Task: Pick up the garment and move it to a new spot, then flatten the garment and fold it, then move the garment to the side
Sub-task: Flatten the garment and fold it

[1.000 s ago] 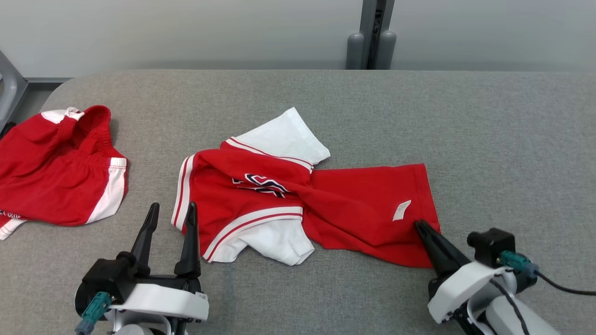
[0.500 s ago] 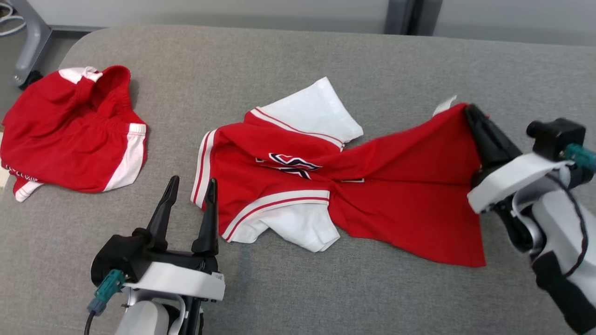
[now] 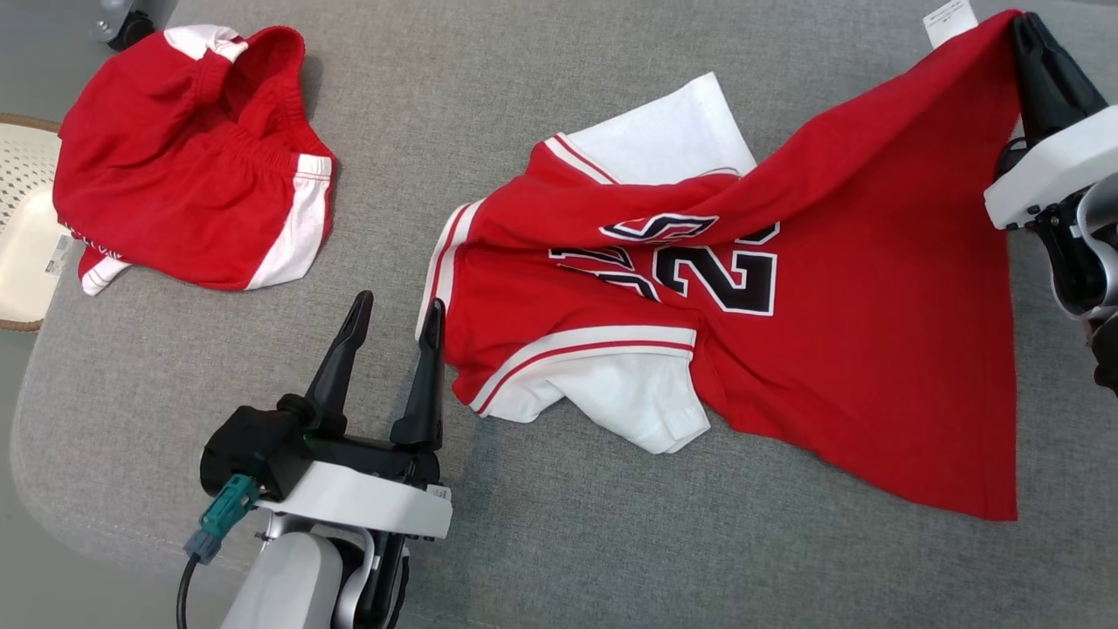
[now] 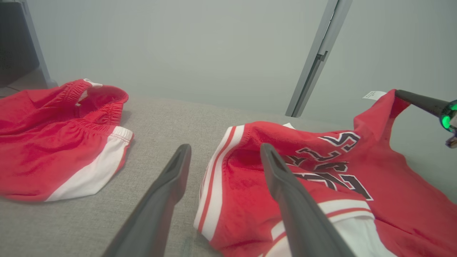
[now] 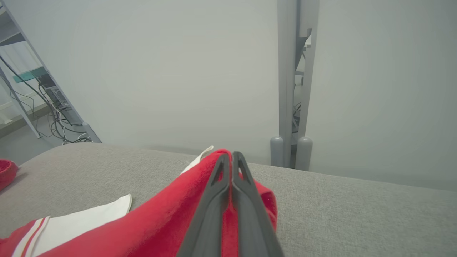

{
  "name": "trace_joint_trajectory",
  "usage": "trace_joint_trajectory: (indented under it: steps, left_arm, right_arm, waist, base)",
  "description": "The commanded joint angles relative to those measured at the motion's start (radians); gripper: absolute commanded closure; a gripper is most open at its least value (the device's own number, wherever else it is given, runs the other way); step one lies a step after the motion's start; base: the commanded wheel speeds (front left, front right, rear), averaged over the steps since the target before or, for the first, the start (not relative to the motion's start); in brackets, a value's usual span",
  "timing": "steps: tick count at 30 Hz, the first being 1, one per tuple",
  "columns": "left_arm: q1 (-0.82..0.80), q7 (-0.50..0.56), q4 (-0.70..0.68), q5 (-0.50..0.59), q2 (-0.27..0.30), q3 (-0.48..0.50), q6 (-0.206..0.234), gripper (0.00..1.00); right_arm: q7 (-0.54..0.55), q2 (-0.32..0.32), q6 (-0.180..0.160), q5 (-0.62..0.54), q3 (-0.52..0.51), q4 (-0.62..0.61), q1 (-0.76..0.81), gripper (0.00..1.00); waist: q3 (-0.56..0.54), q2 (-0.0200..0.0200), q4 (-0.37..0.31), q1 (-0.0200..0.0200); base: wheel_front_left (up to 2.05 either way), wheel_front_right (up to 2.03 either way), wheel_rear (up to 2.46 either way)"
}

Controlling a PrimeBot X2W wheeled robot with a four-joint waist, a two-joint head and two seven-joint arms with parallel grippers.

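The right end effector (image 3: 1024, 26) was clamped shut on a hem corner of the red jersey (image 3: 812, 349), holding that corner lifted off the grey worktop (image 3: 611, 542). A white label (image 3: 950, 19) stuck out just beside its fingertips. From the grip the cloth draped down and away towards the left end effector (image 3: 398, 306), whose fingers (image 3: 336, 367) stood wide apart and held nothing. The jersey's striped edge (image 3: 441, 262) lay on the worktop just beside its right finger. Red shorts (image 3: 183, 175) lay well apart, beyond its left finger.
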Motion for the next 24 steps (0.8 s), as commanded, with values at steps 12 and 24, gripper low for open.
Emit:
trace_joint_trajectory:
  steps: [12, 24]
  left_arm:
    - [-0.020, -0.002, 0.011, 0.012, 0.003, 0.002, 0.003, 0.00]
    - [0.044, -0.002, 0.047, 0.047, 0.003, 0.051, -0.010, 0.00]
  right_arm:
    - [-0.007, 0.034, 0.000, -0.006, 0.007, 0.166, -0.011, 0.00]
    - [-0.007, 0.041, 0.000, -0.083, -0.112, -0.122, 0.191, 0.00]
  waist:
    - [-0.025, 0.0000, -0.004, 0.0000]
    - [-0.145, 0.0000, -0.115, 0.0000]
  base:
    - [0.00, 0.00, 0.00]
    - [0.00, 0.00, 0.00]
